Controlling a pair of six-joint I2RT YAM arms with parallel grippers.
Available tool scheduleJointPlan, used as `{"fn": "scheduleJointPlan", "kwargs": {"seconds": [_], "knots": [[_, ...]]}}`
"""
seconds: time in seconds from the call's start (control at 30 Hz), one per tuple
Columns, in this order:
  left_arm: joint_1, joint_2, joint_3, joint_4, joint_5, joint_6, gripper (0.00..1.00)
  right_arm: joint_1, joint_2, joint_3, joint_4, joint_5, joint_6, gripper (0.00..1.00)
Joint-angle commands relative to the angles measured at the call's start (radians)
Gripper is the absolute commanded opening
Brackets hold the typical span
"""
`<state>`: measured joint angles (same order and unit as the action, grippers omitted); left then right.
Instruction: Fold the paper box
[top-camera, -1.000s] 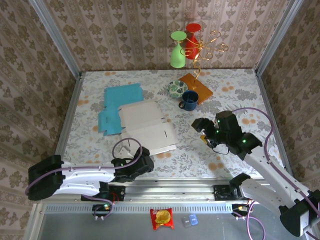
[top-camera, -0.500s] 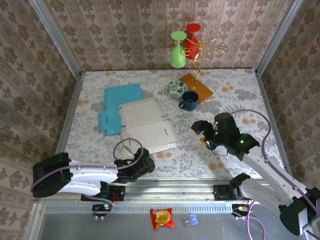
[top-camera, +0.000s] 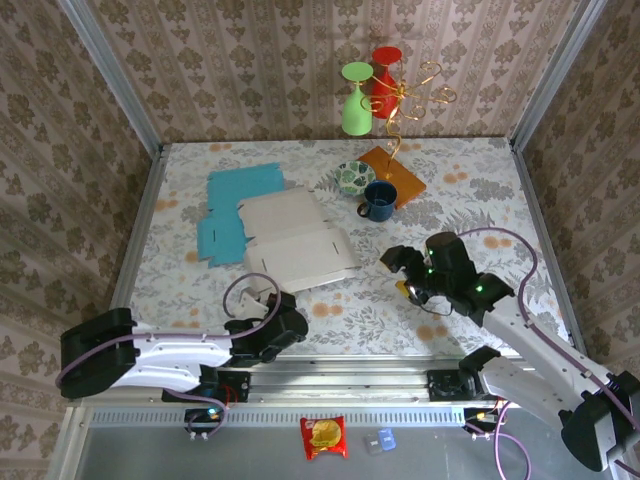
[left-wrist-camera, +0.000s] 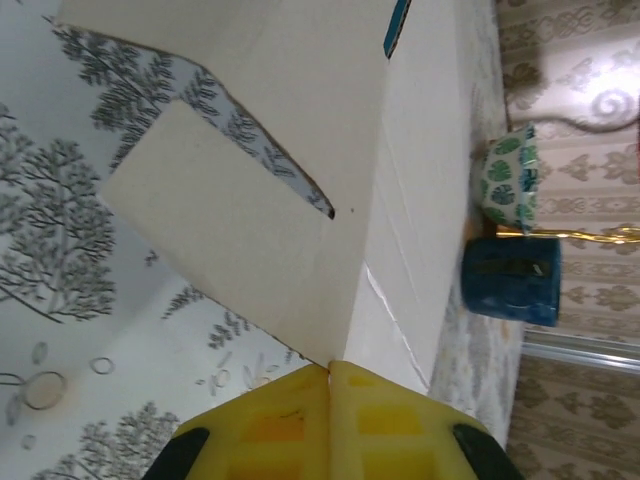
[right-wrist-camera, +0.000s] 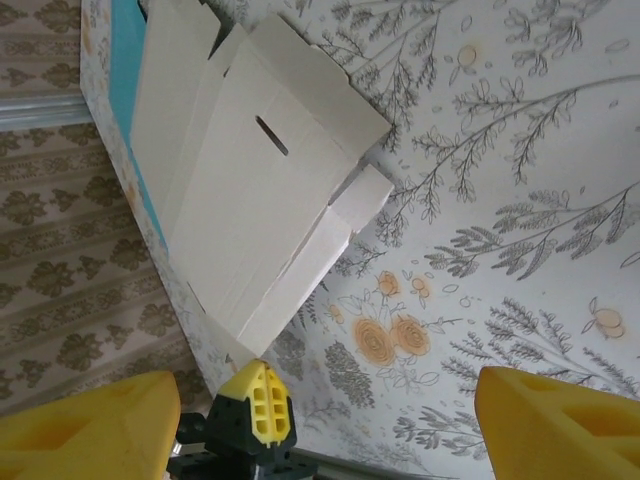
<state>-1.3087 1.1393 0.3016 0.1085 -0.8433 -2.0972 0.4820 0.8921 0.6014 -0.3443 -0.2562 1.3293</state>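
The paper box (top-camera: 295, 240) lies flat and unfolded on the flowered table, white face up with a separate blue sheet of card partly under it at the far left. My left gripper (top-camera: 262, 297) is shut on the box's near-left flap, which is raised off the table. In the left wrist view the yellow fingertips (left-wrist-camera: 330, 372) pinch the white card (left-wrist-camera: 300, 200) at its corner. My right gripper (top-camera: 403, 272) hovers open to the right of the box, touching nothing. The right wrist view looks across the box (right-wrist-camera: 240, 200) to the left gripper (right-wrist-camera: 254, 400), between my spread right gripper's own fingers (right-wrist-camera: 325, 405).
A blue mug (top-camera: 379, 199) and a patterned bowl (top-camera: 354, 178) stand just beyond the box's far right corner, on and beside an orange sheet (top-camera: 400, 175). A gold wire stand holds a green glass (top-camera: 355, 100) and a red one. A snack packet (top-camera: 323, 436) lies below the table edge.
The left gripper has closed on the box's near flap and lifted it, drawing the box's near edge back from the table front. The right gripper has drifted slightly nearer.
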Motion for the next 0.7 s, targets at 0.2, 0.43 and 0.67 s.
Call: {"fn": "scheduleJointPlan", "kwargs": {"seconds": [0.2, 0.43, 0.67], "knots": [[0.006, -0.055, 0.05, 0.057, -0.054, 0.022, 0.0, 0.3, 0.05, -0.159, 0.428, 0.317, 0.366, 0.7], [0.013, -0.074, 0.049, 0.1, -0.028, 0.058, 0.0, 0.424, 0.317, -0.146, 0.753, 0.446, 0.45, 0.59], [0.024, -0.095, 0.047, 0.121, 0.01, 0.075, 0.0, 0.469, 0.563, -0.086, 0.984, 0.486, 0.487, 0.52]]}}
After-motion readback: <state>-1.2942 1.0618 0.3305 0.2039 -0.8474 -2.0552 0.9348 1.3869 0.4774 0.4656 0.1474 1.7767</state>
